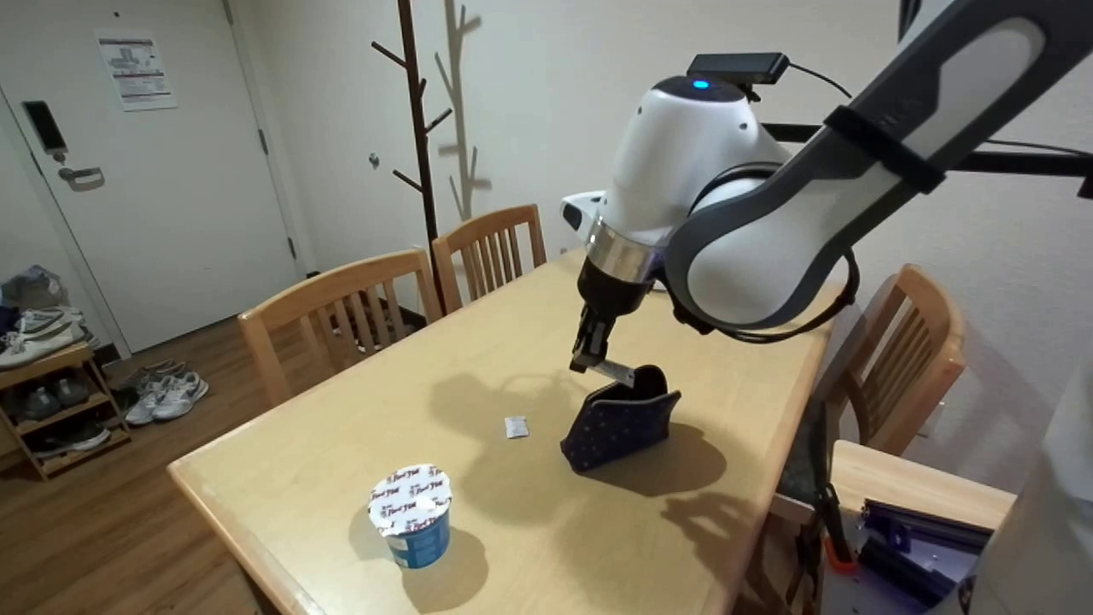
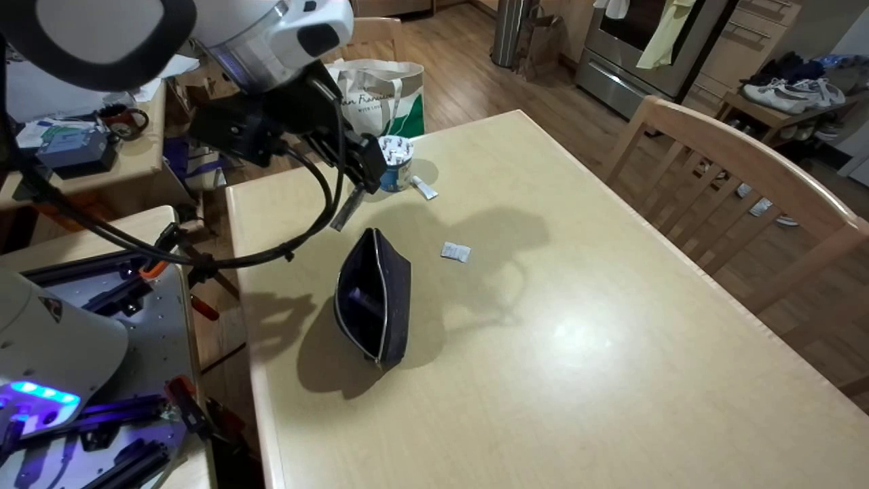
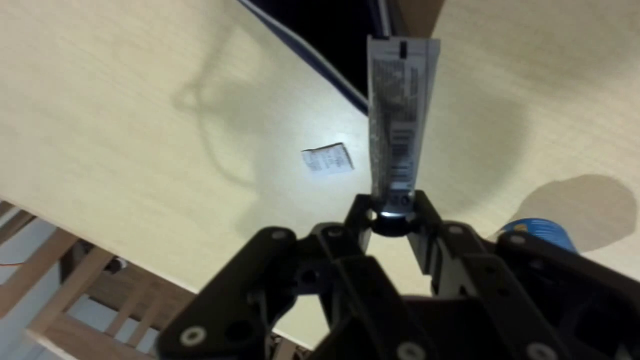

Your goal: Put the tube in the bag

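My gripper (image 3: 392, 212) is shut on the tube (image 3: 397, 115), a grey-white printed squeeze tube with a dark cap, held at its cap end. The gripper also shows in both exterior views (image 1: 587, 360) (image 2: 366, 178), with the tube (image 1: 616, 371) (image 2: 347, 209) slanting down from it. The bag (image 1: 619, 431) is a dark navy pouch standing on the table, its opening facing up (image 2: 398, 305). In the wrist view, the tube's free end overlaps the bag's near corner (image 3: 320, 30). The tube is above the bag's end, outside the opening. A dark purplish object (image 2: 365, 301) lies inside the bag.
A small white packet (image 1: 517, 427) lies on the table beside the bag. A white-and-blue cup (image 1: 418, 521) stands farther along, with a thin white stick-shaped item (image 2: 425, 188) beside it. Wooden chairs (image 1: 341, 299) stand along the table (image 2: 577, 380).
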`<state>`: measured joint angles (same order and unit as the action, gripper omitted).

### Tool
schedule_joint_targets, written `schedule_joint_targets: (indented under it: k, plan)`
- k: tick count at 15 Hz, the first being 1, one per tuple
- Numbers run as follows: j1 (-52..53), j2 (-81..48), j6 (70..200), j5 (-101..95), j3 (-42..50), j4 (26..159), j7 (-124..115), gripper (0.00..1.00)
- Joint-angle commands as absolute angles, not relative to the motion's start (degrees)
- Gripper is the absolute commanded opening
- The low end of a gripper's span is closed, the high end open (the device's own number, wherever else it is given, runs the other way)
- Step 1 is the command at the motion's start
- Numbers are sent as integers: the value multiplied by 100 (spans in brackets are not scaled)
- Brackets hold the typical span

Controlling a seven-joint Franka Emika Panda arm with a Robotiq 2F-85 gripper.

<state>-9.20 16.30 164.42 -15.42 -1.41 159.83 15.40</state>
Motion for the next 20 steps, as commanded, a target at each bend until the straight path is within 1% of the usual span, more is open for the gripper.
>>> schedule_joint_targets:
  k: [1, 2, 3, 4, 6, 8, 11, 12, 15, 17, 18, 19, 20]
  plan:
    - [-992, 1694, 16410, -1904, -23, 15940, 1285, 10]
    - [-1065, 1722, 16409, -1982, 3, 15933, 1241, 23]
    - [-1038, 1717, 16411, -1974, 39, 15932, 1249, 23]
    - [-997, 1706, 16412, -1968, 51, 15933, 1254, 10]
    - [-323, 1388, 15952, -1250, 573, 15743, 2183, 10]
    - [367, 1427, 15532, -571, 1213, 15721, 3053, 10]
    - [913, 1507, 14514, 84, 1949, 15502, 4324, 10]
    - [638, 1465, 14062, 225, 1793, 15355, 4717, 10]
    - [336, 1421, 12823, -28, 1707, 14935, 5396, 10]
    - [187, 1345, 12344, -70, 1642, 14686, 5719, 10]
    - [128, 1471, 12692, 43, 1538, 14943, 5435, 23]
    - [85, 1468, 12538, 38, 1532, 14855, 5541, 23]
    - [62, 1463, 12484, 35, 1526, 14809, 5597, 10]
